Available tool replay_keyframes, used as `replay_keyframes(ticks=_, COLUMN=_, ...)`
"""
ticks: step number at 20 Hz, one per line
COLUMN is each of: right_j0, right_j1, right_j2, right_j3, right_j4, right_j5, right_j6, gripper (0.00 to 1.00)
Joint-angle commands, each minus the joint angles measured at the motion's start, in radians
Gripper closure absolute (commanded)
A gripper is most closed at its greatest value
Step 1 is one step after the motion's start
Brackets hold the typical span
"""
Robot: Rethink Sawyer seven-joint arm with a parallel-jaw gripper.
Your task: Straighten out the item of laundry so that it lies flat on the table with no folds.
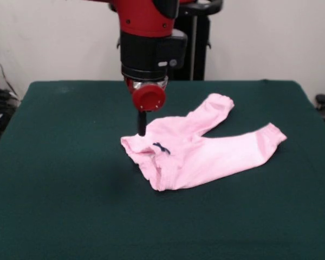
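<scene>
Green felt table (54,206) (pink pants (195,149) mid-surface) before white wall (271,38).

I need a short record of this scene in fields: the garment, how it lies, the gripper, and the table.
garment: pink pants with a dark bow at the waistband
lay: not flat; waistband end bunched and folded, two legs spread toward the picture's right
gripper: in the picture at the waistband's far edge, under the red arm; open or shut cannot be told
contact: gripper tip touching the cloth or above it is unclear
table: green cloth, only the pants on it
</scene>
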Motion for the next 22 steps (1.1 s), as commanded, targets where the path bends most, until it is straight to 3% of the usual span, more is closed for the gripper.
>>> replay_keyframes(ticks=1, right_j0=0.043, right_j1=0.075, right_j2=0.118, right_j3=0.024, right_j4=-0.065, right_j5=-0.015, right_j6=-0.179, gripper=1.0)
replay_keyframes(ticks=7, right_j0=0.071, right_j1=0.161, right_j2=0.091, right_j3=-0.04, right_j4=-0.126, right_j5=-0.106, right_j6=-0.156, gripper=1.0)
replay_keyframes(ticks=11, right_j0=-0.016, right_j1=0.214, right_j2=0.197, right_j3=-0.036, right_j4=-0.141, right_j5=-0.098, right_j6=-0.251, gripper=1.0)
replay_keyframes(ticks=17, right_j0=0.033, right_j1=0.271, right_j2=0.152, right_j3=-0.083, right_j4=-0.152, right_j5=-0.116, right_j6=-0.148, gripper=1.0)
replay_keyframes(ticks=22, right_j0=0.0, right_j1=0.267, right_j2=0.182, right_j3=-0.074, right_j4=-0.144, right_j5=-0.089, right_j6=-0.185, gripper=1.0)
